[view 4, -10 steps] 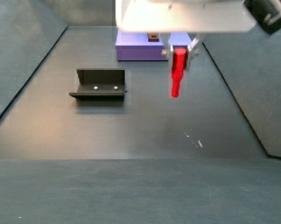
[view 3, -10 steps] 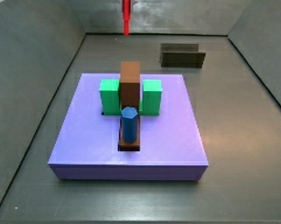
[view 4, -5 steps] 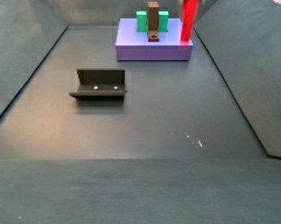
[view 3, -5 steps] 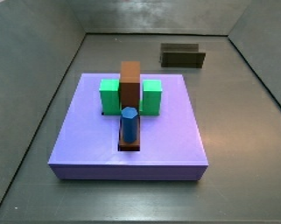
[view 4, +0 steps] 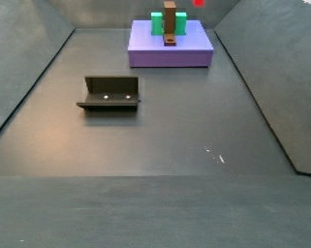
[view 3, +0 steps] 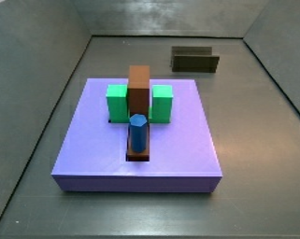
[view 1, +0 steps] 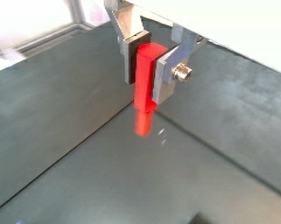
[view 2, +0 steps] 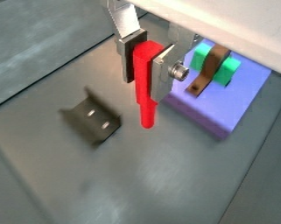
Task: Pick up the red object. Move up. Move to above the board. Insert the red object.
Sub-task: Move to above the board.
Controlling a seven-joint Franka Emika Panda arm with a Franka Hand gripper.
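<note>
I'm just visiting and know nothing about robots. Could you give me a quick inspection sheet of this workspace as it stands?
Surface: dark grey floor, bare apart from the items below.
Job's things: red object hangs upright, clear of the floor; lavender board carries green blocks, a brown bar and a blue cylinder.
Clutter: dark fixture stands on the floor.
End effector: gripper above the floor, plates shut on the red object's upper part in both wrist views; out of frame in both side views.
Cables: nothing seen.
Surroundings: grey walls enclose the floor.
</note>
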